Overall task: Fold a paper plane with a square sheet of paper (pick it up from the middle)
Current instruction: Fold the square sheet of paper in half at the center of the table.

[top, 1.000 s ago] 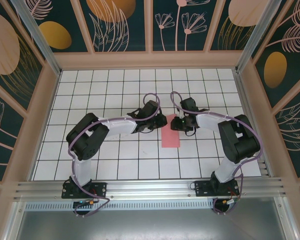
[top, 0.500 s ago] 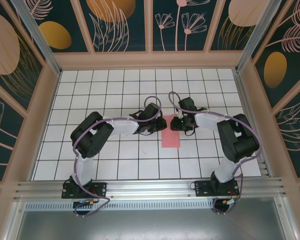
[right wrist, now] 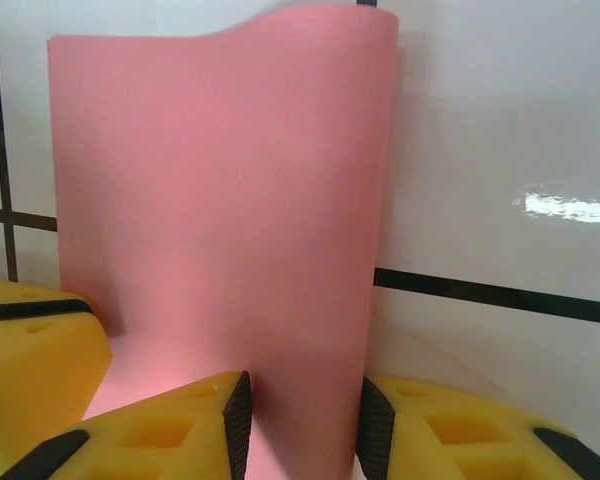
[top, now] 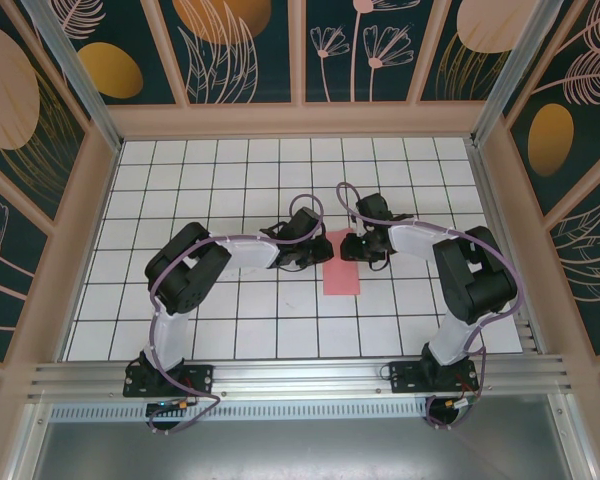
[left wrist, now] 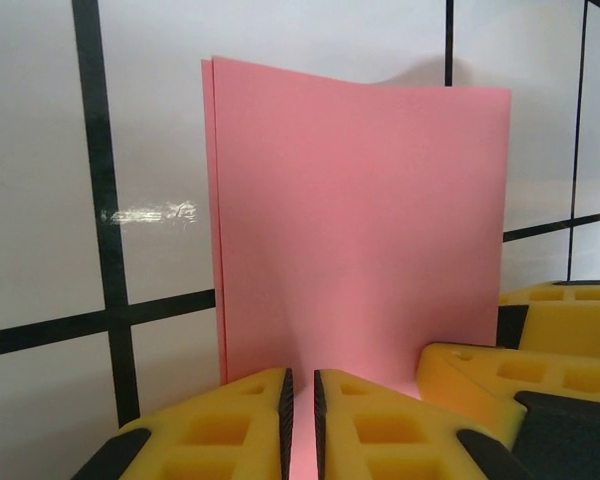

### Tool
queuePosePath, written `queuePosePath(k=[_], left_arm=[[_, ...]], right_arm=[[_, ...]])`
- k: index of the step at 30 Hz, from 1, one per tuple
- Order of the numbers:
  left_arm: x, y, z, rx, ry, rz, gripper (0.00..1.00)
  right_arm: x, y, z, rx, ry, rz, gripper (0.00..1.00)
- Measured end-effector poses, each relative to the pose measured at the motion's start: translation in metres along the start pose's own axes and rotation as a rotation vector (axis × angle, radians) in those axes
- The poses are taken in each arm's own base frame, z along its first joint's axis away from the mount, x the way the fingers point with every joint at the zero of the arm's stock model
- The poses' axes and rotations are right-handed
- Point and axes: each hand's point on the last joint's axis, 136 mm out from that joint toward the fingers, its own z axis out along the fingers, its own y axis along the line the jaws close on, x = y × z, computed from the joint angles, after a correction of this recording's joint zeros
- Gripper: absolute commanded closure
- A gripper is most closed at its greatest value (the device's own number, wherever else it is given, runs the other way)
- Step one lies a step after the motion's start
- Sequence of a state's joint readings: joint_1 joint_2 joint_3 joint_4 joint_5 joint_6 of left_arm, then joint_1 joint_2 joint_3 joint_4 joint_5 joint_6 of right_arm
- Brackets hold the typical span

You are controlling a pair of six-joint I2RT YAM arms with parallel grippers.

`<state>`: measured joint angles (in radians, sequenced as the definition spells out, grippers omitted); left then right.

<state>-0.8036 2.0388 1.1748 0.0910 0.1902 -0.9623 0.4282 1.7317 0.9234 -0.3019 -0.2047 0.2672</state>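
Note:
The square sheet of paper (top: 342,275) lies folded in half as a narrow pink strip on the white grid table (top: 230,170), its two layers showing at one long edge (left wrist: 360,220). My left gripper (top: 322,249) rests low on the strip's far end from the left. Its jaws are open to a narrow slit over the pink surface (left wrist: 300,420). My right gripper (top: 353,247) meets the same end from the right. It is open (right wrist: 305,420), its pads either side of the softly rounded folded edge of the paper (right wrist: 220,180). Its yellow finger (left wrist: 540,340) shows in the left wrist view.
Wooden walls (top: 300,120) with dark floral panels close in the table on three sides. An aluminium rail (top: 300,375) carrying both arm bases runs along the near edge. Open grid tiles lie to the left, right and behind the paper.
The left arm has pushed its elbow right and brought its gripper closer to the paper's far end. The right gripper has not moved. The paper has stayed where it was.

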Motion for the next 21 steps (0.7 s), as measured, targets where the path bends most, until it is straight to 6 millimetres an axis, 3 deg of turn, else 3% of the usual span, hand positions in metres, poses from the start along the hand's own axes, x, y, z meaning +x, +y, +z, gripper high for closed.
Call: queuePosePath(k=[14,18,21], left_arm=[[0.003,0.004,0.001,0.003,-0.003,-0.008,0.84],[0.002,0.005,0.001,0.008,-0.010,-0.009,0.85],[0.002,0.005,0.001,0.008,-0.011,-0.009,0.85]], right_arm=[[-0.007,0.003,-0.011,-0.022,-0.025,0.049,0.54],[-0.027,0.006,-0.039,-0.086,-0.103,0.089,0.53],[-0.042,0.019,-0.064,-0.177,-0.175,0.089,0.61]])
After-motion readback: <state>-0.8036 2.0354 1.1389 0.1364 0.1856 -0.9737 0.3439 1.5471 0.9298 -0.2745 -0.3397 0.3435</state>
